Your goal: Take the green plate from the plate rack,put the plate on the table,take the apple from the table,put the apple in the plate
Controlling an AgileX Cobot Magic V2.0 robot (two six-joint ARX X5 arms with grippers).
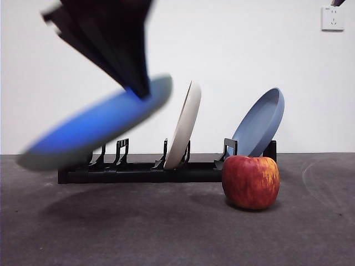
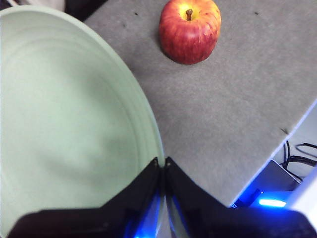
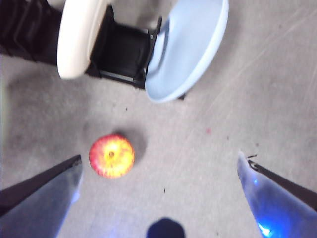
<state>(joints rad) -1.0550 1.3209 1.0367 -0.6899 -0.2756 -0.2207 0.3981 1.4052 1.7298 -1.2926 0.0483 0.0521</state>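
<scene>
Front view shows the table (image 1: 166, 233) running dark grey across the foreground, with the rack (image 1: 138, 170) lying long and low behind it. Above the rack's left end the green plate (image 1: 97, 124) hangs in the air, tilted and blurred, its underside tinted blue by the gripper light. It is clear of the slots and touches nothing but the left gripper (image 2: 163, 166), whose jaws are clamped together on its rim. In the left wrist view the plate's pale green face (image 2: 64, 124) fills most of the frame. A white plate (image 1: 184, 124) and a blue plate (image 1: 259, 123) lean in the rack. The apple (image 1: 250, 181) rests on the table just in front of the rack's right end, below the blue plate. The right gripper (image 3: 158, 198) waits high above the apple, jaws wide apart and holding nothing.

Judging from this, the plate is out of the rack and the step in hand is setting it down. The next move calls for levelling the plate and lowering it onto bare table in front of the rack, left of the apple, then opening the jaws. After that the apple is to be picked up.
</scene>
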